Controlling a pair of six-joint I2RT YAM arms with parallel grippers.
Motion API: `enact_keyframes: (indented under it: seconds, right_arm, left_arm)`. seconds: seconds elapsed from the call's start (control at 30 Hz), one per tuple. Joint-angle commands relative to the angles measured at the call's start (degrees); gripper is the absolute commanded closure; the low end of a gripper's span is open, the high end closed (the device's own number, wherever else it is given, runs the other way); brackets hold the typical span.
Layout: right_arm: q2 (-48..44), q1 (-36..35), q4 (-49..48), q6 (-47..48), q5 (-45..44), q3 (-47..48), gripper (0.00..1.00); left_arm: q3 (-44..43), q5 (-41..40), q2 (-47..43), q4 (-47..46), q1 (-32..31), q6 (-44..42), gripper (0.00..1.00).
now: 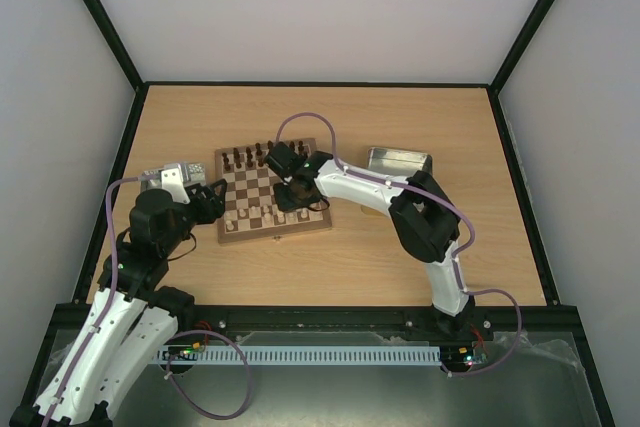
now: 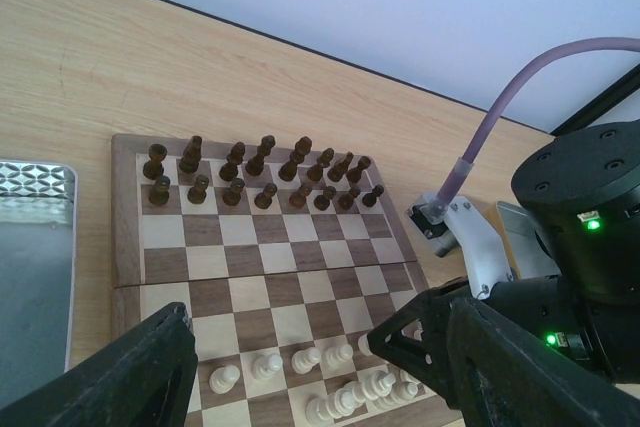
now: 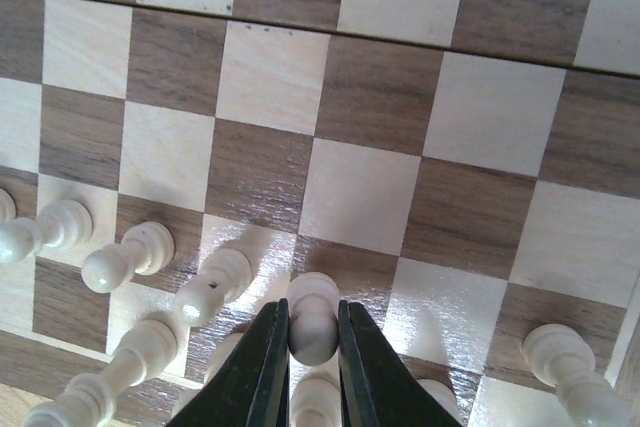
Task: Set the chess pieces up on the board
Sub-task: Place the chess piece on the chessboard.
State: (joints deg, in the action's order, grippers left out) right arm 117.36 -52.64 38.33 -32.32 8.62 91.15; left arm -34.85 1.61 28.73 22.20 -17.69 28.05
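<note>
The board lies mid-table, dark brown pieces along its far rows. Cream chess pieces stand in its near rows, also seen in the right wrist view. My right gripper is over the board's near right part, shut on the head of a cream pawn that stands on a dark square. My left gripper is open and empty, hovering at the board's left edge, its fingers wide apart.
A metal tin sits right of the board, behind the right arm. Another metal tin lies left of the board, under the left arm, and shows in the left wrist view. Black frame posts bound the table.
</note>
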Motion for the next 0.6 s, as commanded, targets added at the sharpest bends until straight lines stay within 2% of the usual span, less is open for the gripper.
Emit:
enact_keyframes:
  seconds: [0.0, 0.57]
  right_arm:
    - [1.3, -0.4, 1.8, 0.5, -1.2, 2.0, 0.87]
    - [1.4, -0.4, 3.2, 1.0, -2.3, 2.7, 0.83]
  left_arm:
    - [0.5, 0.5, -0.4, -1.3, 0.2, -0.3, 0.3]
    - [0.5, 0.4, -0.5, -1.3, 0.2, -0.3, 0.3]
